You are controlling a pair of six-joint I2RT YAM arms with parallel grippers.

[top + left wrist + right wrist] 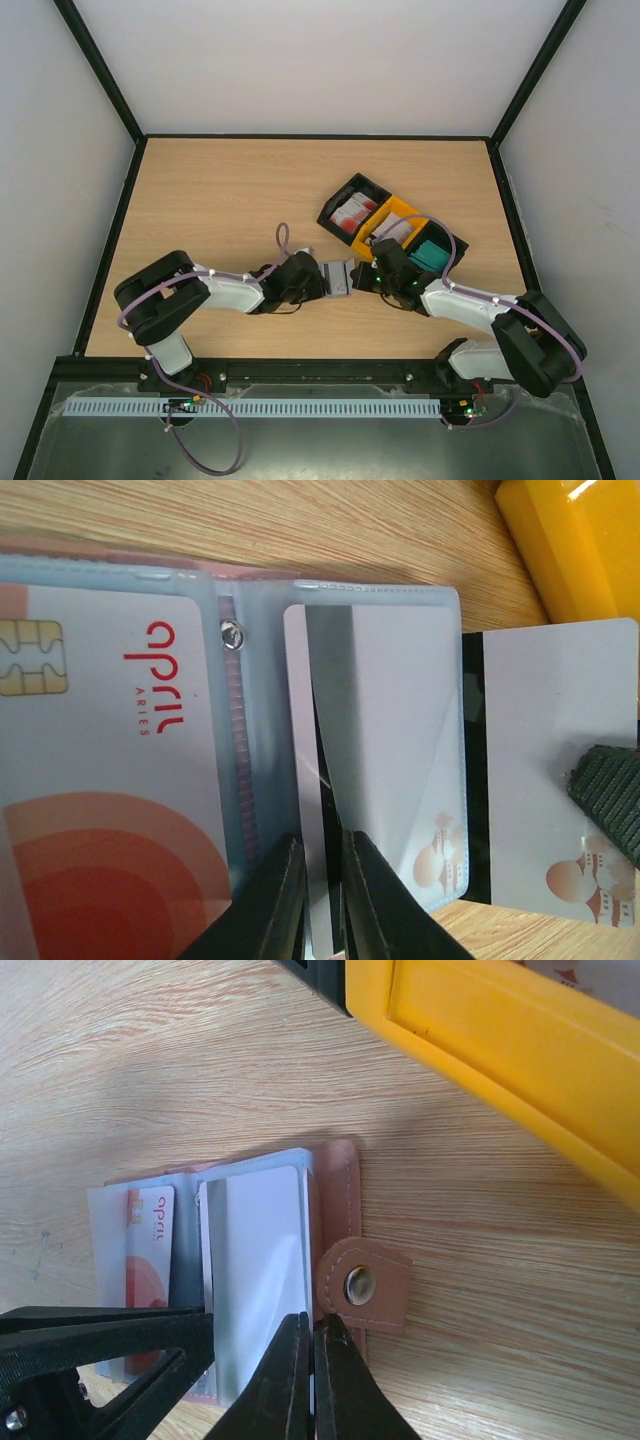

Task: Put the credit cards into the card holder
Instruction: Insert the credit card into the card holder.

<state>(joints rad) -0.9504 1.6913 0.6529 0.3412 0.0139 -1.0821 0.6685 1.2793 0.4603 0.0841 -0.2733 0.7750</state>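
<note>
Card holder [390, 1290] open between inward-reaching arms: right gripper [306, 1322] pinches credit card [560, 730], left gripper [325, 845] nearly closed, hold unclear.

Two arms [232, 291], one card holder [338, 277], one yellow tray [404, 205], two black trays [356, 181]

A pale wooden table [220, 200] took up the whole floor of the booth, its grain running side to side. Plain white walls [320, 60] closed it in at the back and on both sides, edged by thin black posts [98, 65]. Along the near edge ran a white slotted strip [300, 408], next to a dull metal shelf [330, 450]. The light was soft and even.
</note>
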